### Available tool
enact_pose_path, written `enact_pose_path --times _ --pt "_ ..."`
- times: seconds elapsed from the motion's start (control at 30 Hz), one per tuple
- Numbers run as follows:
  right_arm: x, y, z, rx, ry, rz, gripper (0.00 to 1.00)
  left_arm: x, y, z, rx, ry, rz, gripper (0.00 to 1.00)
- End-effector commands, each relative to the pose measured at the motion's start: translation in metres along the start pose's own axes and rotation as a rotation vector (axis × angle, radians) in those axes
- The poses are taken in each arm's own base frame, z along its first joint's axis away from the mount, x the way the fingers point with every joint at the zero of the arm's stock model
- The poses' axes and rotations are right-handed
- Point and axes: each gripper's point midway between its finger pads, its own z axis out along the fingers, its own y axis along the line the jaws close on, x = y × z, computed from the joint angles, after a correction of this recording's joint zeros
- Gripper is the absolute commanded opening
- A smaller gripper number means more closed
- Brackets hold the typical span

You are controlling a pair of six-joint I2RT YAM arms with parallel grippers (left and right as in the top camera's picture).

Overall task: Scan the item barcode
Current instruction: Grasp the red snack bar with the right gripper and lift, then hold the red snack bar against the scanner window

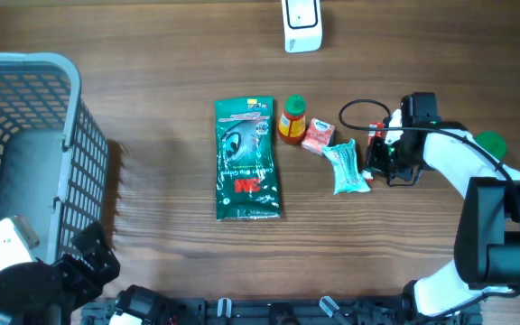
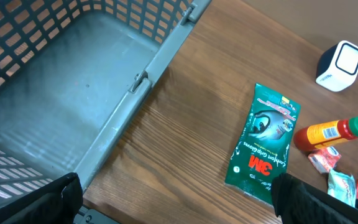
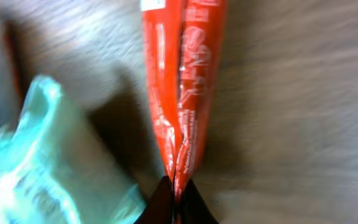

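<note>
A slim red glossy foil packet point(image 3: 179, 81) with white print runs from the top centre of the right wrist view down to the bottom edge, creased along its middle seam. The right end effector point(image 3: 176, 199) is clenched on its lower tip, just beside a crumpled teal plastic packet point(image 3: 42, 168) at lower left. The left end effector point(image 2: 179, 202) is released, spread wide beside the grey plastic basket point(image 2: 73, 81) at upper left.
</note>
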Motion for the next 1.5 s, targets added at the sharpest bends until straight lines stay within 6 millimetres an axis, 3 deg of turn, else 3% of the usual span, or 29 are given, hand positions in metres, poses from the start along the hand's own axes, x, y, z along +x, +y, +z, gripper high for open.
enact_pose_path --times 0.0,0.13,0.2,0.27,0.37,0.5,0.63,0.7,0.83,0.93,1.03,1.13,1.33,1.47 --pt "-0.019 0.047 -0.057 -0.142 -0.134 -0.219 0.05 -0.001 0.001 0.0 -0.007 -0.006 -0.017 1.0" --pt "-0.007 0.068 -0.122 -0.158 -0.295 -0.409 0.05 -0.001 0.001 0.0 -0.007 -0.006 -0.017 1.0" --pt "0.011 0.096 -0.161 -0.275 -0.385 -0.534 0.05 -0.001 0.001 0.0 -0.007 -0.006 -0.017 1.0" --pt "0.043 0.121 -0.191 -0.401 -0.43 -0.696 0.04 -0.001 0.001 0.0 -0.007 -0.006 -0.017 1.0" --pt "0.072 0.13 -0.208 -0.415 -0.45 -0.769 0.05 -0.001 0.001 0.0 -0.007 -0.006 -0.017 1.0" --pt "0.104 0.144 -0.215 -0.448 -0.432 -0.857 0.05 -0.001 0.001 0.0 -0.007 -0.006 -0.017 1.0" --pt "0.118 0.154 -0.209 -0.464 -0.394 -0.91 0.05 -0.001 0.001 0.0 -0.007 -0.006 -0.017 1.0" --pt "0.115 0.152 -0.206 -0.424 -0.401 -0.91 0.04 -0.001 0.001 0.0 -0.007 -0.006 -0.017 1.0" --pt "0.053 0.149 -0.215 -0.241 -0.611 -0.84 0.05 -0.001 0.001 0.0 -0.007 -0.006 -0.017 1.0" --pt "-0.007 0.154 -0.215 -0.112 -0.77 -0.846 0.05 -0.001 0.001 0.0 -0.007 -0.006 -0.017 1.0" --pt "-0.051 0.156 -0.19 0.01 -0.812 -0.966 0.05 -0.001 0.001 0.0 -0.007 -0.006 -0.017 1.0" --pt "-0.116 0.148 -0.155 0.217 -0.89 -1.02 0.04 -0.001 0.001 0.0 -0.007 -0.006 -0.017 1.0" --pt "-0.186 0.154 -0.136 0.372 -1.104 -1.11 0.04 -0.001 0.001 0.0 -0.007 -0.006 -0.017 1.0" --pt "-0.234 0.156 -0.114 0.443 -1.136 -1.158 0.04 -0.001 0.001 0.0 -0.007 -0.006 -0.017 1.0"
